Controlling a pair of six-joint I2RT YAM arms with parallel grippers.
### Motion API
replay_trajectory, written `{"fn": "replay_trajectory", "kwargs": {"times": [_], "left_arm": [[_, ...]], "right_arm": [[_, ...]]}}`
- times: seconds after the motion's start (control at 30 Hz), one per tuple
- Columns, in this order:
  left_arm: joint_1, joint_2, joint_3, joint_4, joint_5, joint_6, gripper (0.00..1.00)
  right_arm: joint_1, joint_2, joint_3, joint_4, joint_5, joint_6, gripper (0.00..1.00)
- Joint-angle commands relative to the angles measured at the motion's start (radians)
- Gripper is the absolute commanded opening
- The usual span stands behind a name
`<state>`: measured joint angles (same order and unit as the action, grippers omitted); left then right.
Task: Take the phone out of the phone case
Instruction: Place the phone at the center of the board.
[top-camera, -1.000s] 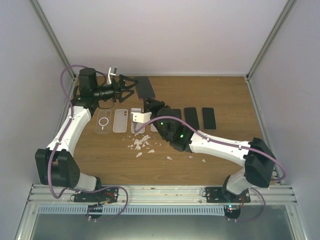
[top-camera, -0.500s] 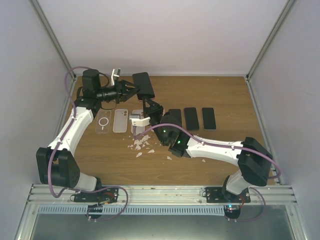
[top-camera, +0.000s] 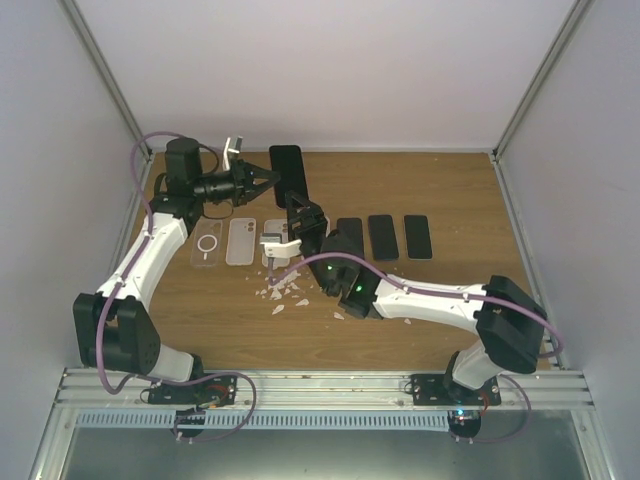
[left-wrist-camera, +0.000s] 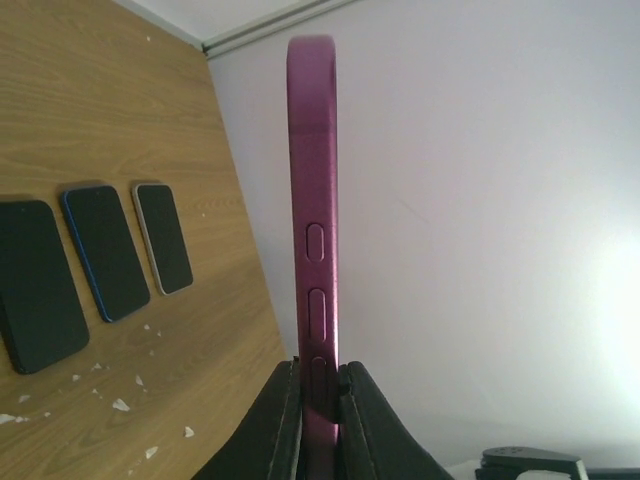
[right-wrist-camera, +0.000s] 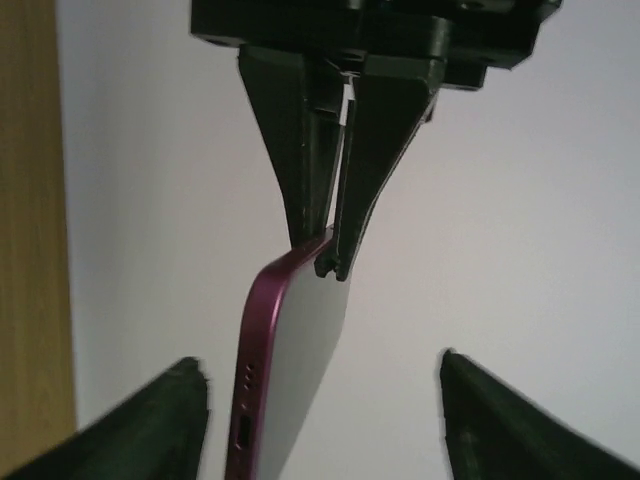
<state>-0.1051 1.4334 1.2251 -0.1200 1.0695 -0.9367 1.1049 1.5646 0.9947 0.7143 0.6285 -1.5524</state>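
Note:
The phone with its magenta frame hangs in the air over the back of the table. My left gripper is shut on one edge of it. In the left wrist view the phone runs edge-on out of the left gripper, side buttons showing. In the right wrist view the phone hangs from the left gripper with its port end down. My right gripper stands open, its fingers apart on either side of the phone's lower end and not touching it. From above, the right gripper sits just in front of the phone.
Three bare phones lie in a row right of centre, also seen as phones in the left wrist view. Clear empty cases lie to the left, with white scraps in front. Pale walls enclose the wooden table.
My left gripper has closed on the phone. My right gripper, shut on it before, has opened and let go. The phone has swung a little more upright.

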Motion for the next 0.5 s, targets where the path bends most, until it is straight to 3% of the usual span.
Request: {"fn": "replay_trajectory", "kwargs": {"times": [0.0,0.2,0.47], "left_arm": [[0.004,-0.005,0.022,0.081,-0.012,0.086,0.00],[0.023,-0.030,-0.045,0.198,-0.027,0.129,0.00],[0.026,-0.089,-0.160,0.478,-0.012,0.090,0.00]], "right_arm": [[0.005,-0.050,0.062,-0.202,0.006,0.192,0.73],[-0.051,-0.100,0.294,-0.855,-0.263,0.673,0.96],[-0.239,-0.169,0.439,-1.080,-0.711,1.070,1.00]]}}
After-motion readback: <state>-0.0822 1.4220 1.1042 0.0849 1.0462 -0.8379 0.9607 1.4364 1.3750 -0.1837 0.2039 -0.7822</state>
